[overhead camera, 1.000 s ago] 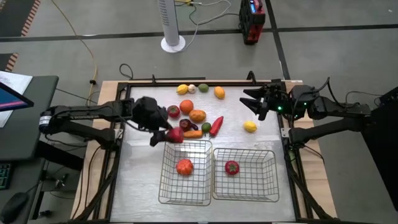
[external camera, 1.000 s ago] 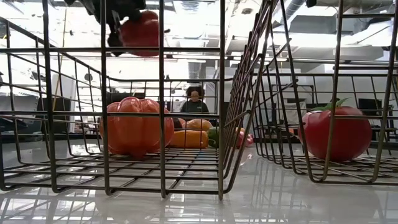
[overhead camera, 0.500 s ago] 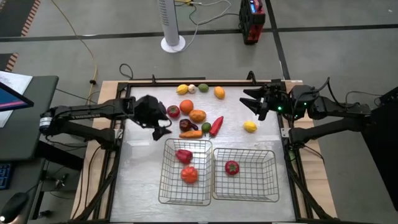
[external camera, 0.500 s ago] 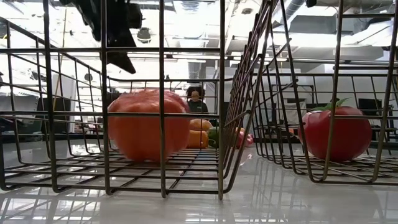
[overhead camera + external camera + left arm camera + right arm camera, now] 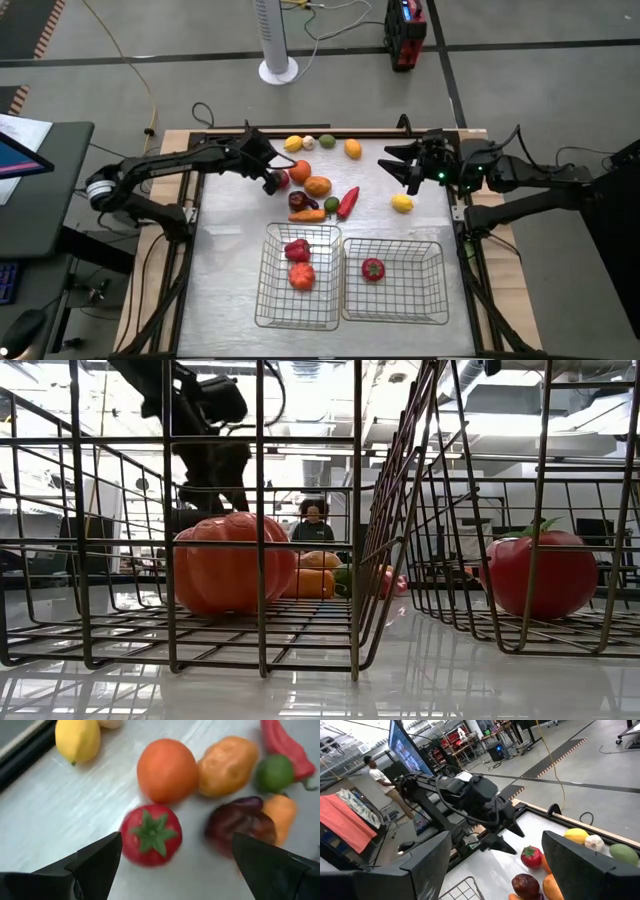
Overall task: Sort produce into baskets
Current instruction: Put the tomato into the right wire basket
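Three pieces sorted: left basket (image 5: 300, 318) holds a red pepper-like piece (image 5: 296, 249) and an orange-red tomato (image 5: 301, 277); right basket (image 5: 396, 310) holds one red tomato (image 5: 372, 268). About ten pieces remain loose at the table's far side. Left gripper (image 5: 272, 182), jaws wide and empty, hovers beside a small tomato (image 5: 150, 835) packed close to an orange (image 5: 167, 770). Right gripper (image 5: 400, 168), wide and empty, waits near the lemon (image 5: 402, 203), which has clear table around it.

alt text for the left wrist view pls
The left gripper, open and holding nothing, hovers over a red tomato with a green stem on the pale table. Beyond it lie an orange, a yellow-orange fruit, a lemon, a lime, a red pepper and a dark purple piece.
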